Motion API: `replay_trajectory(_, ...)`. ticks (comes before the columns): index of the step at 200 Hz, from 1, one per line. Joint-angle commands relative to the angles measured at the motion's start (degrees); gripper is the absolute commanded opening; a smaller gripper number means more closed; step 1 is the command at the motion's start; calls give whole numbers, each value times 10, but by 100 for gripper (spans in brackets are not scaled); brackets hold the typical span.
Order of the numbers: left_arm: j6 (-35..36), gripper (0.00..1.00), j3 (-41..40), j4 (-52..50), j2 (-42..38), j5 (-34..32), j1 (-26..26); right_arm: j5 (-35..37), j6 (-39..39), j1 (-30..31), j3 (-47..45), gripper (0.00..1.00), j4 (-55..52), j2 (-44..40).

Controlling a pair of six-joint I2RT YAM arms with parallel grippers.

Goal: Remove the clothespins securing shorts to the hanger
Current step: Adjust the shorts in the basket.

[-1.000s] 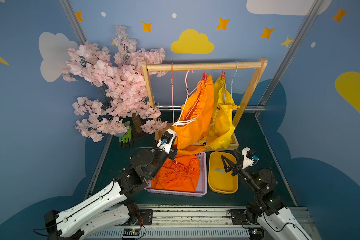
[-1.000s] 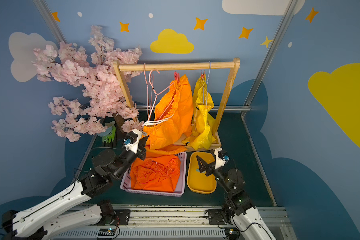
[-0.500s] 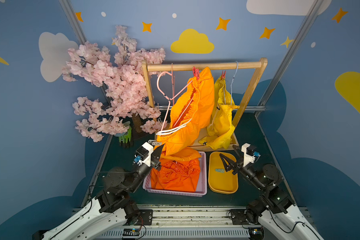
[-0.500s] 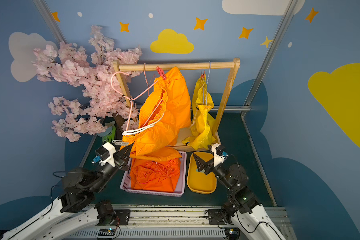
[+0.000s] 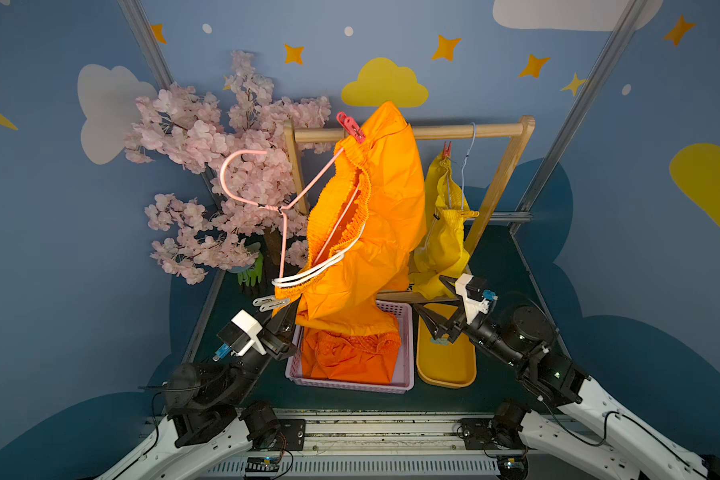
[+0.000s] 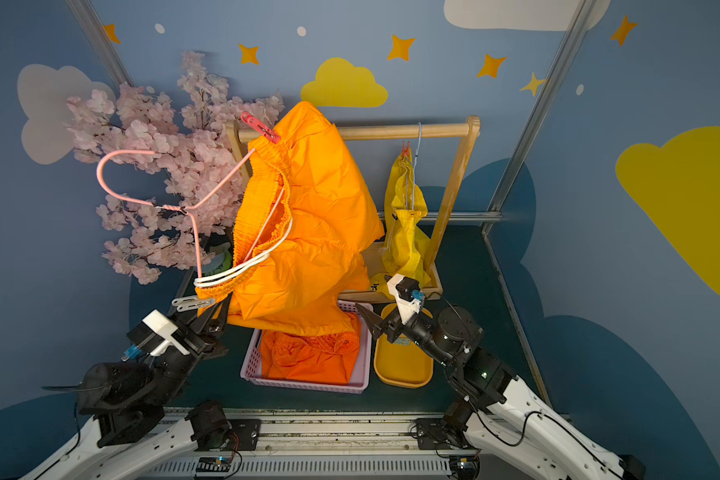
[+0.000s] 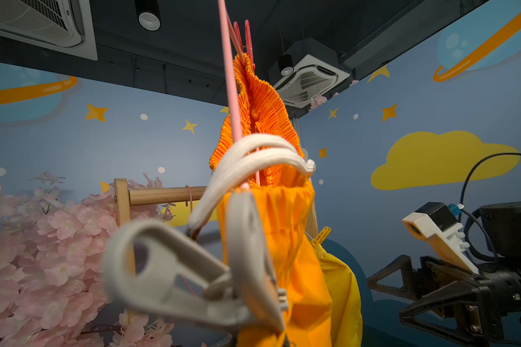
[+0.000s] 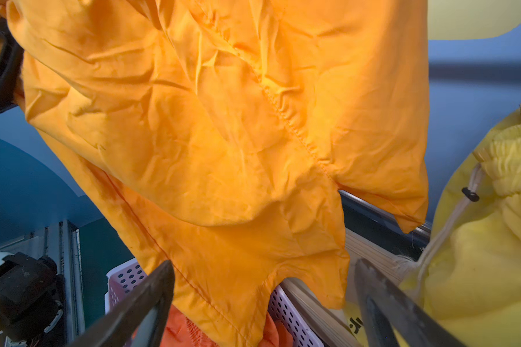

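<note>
Centre frame in both top views are the bright orange shorts (image 5: 375, 216), thin crinkled fabric with a tightly gathered elastic waist and a looped white drawstring (image 5: 321, 270). They're slung on a pink wire hanger (image 5: 242, 158) that sits tilted, its hook out left in front of the blossom tree (image 5: 208, 137). A red clothespin (image 5: 350, 126) bites the waist's upper corner, up by the wooden rail (image 5: 454, 132). A grey clothespin (image 5: 269, 302) clamps the lower corner (smooth plastic, ring-shaped handle, big and blurred in the left wrist view). The left gripper (image 5: 294, 307) is pinched together right at that corner, on fabric or peg I can't tell. The right gripper (image 5: 429, 293) has its jaws wide apart just right of the hem, holding nothing. Further right, yellow shorts (image 5: 445, 245) hang from the rail. Below, a perforated lilac basket (image 5: 408, 345) holds a second orange pair (image 5: 350, 357).
</note>
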Motion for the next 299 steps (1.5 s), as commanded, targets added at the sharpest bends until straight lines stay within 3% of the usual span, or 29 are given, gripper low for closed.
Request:
replay_trajectory(1, 22, 3, 0, 7, -28, 22, -1, 26, -36, 17, 25, 93, 17, 18)
replay_trajectory(84, 20, 3, 0, -125, -146, 16, -1, 77, -41, 14, 76, 93, 32, 76)
replay_trajectory(111, 25, 3, 9, -159, -152, 12, -1, 113, 4, -9, 112, 93, -3, 120)
replay_trajectory(154, 32, 3, 21, -199, -158, 28, -1, 1, 81, -92, 178, 92, -67, 193)
replay_trajectory(172, 31, 3, 20, -201, -167, 28, -1, -89, 89, -112, 190, 92, -50, 219)
replay_trajectory(196, 32, 3, 14, -203, -176, 32, -1, -159, 87, -104, 204, 92, -20, 255)
replay_trajectory(231, 25, 3, 11, -186, -177, 6, -1, -187, 87, -88, 228, 92, -10, 317)
replay_trajectory(251, 23, 3, 8, -185, -175, 9, -1, -257, 97, -85, 223, 92, 16, 347)
replay_trajectory(299, 25, 3, 11, -194, -133, 23, -1, -341, 114, -9, 216, 92, 80, 396)
